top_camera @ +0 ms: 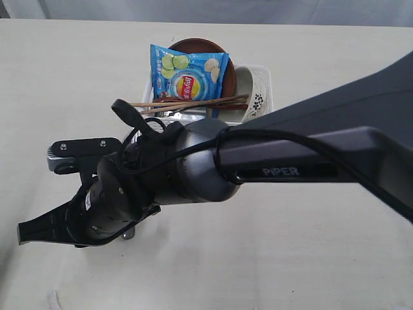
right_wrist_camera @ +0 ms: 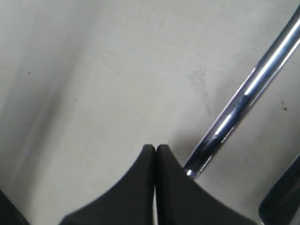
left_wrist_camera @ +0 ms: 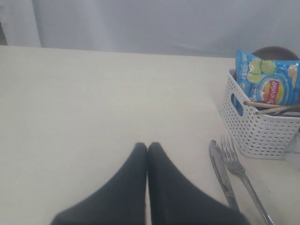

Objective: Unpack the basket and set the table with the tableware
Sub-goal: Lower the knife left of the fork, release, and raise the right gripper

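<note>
Filling the basket (left_wrist_camera: 255, 131) — chips bag (top_camera: 188, 72), chopsticks (top_camera: 193, 103), brown plate (top_camera: 197, 45), floral bowl (top_camera: 255, 88).

Steel knife (left_wrist_camera: 221, 168), fork (left_wrist_camera: 246, 183) flat on table (left_wrist_camera: 93, 103) beside white lattice basket (left_wrist_camera: 258, 129).

Soft even light, blurred close-ups, faint shadows

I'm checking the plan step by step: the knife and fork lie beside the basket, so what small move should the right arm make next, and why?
Probably raise the right gripper clear of the table and swing toward the basket. It is shut and empty beside a steel handle, and the chopsticks lie across the basket's top, easy to reach.
</note>
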Available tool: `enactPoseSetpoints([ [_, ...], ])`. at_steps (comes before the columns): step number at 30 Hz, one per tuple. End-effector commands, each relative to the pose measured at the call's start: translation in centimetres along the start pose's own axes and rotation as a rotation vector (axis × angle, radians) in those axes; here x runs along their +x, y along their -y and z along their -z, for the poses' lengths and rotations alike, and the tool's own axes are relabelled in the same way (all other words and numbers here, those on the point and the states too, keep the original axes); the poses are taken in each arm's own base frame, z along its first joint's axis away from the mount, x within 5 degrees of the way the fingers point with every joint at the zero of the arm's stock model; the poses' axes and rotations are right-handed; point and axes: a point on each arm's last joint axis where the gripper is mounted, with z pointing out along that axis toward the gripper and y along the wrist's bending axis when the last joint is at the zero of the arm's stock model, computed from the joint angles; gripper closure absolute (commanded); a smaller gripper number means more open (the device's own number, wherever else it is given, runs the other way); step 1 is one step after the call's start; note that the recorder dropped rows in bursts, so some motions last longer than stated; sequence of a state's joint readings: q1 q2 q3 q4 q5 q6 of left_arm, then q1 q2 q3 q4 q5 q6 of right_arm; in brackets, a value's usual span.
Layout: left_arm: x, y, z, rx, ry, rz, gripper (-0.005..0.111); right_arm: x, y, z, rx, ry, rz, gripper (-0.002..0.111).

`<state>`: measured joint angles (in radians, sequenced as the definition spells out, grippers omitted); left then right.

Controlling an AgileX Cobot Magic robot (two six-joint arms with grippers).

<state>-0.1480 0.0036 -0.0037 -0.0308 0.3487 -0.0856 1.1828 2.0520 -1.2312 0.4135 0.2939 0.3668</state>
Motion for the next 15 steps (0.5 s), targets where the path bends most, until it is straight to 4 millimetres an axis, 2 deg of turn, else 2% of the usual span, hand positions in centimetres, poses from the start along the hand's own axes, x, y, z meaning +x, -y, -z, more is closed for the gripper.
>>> enactPoseSetpoints([
  [1,0.1,0.0,0.0,0.004,0.002,-0.005,0.107,-0.2,0.1,-0.7,-0.003,0.010,-0.016,0.109],
  [8,0.1,0.0,0.0,0.004,0.002,-0.005,0.107,-1.0,-1.0,-1.2,-0.011,-0.014,-0.006,0.109],
  [15,0.1,0.0,0.0,0.004,0.002,-0.005,0.107,-1.3,-0.4,-1.2,0.008,-0.029,-0.015,0.109],
])
